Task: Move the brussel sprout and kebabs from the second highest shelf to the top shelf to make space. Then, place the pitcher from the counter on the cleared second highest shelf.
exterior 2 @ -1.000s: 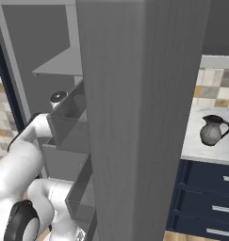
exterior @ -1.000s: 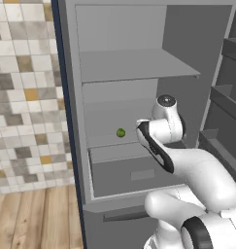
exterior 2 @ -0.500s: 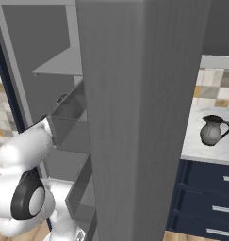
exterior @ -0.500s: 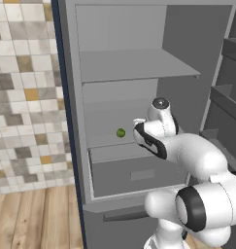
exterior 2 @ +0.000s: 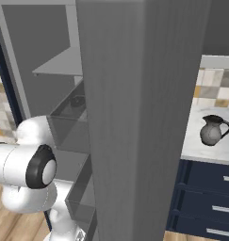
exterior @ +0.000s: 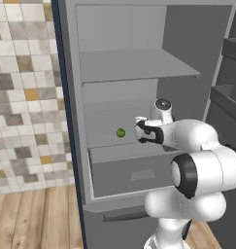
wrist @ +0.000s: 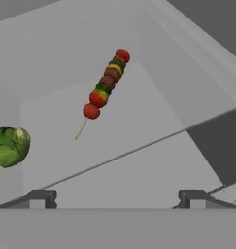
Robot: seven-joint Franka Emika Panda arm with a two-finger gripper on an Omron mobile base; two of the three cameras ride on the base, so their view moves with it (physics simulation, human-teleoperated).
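Jaws wide and empty before the second highest shelf (wrist: 139, 121), kebabs (wrist: 104, 88) ahead, brussel sprout (exterior: 120, 132) apart.

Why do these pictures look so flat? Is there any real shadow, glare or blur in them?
Left base view: even, soft light, with the sprout casting almost no shadow. Right base view: the plain grey open fridge door blocks much of the picture, and the pitcher carries a faint sheen. Hand view: the kebab and sprout look slightly soft, with no glare.
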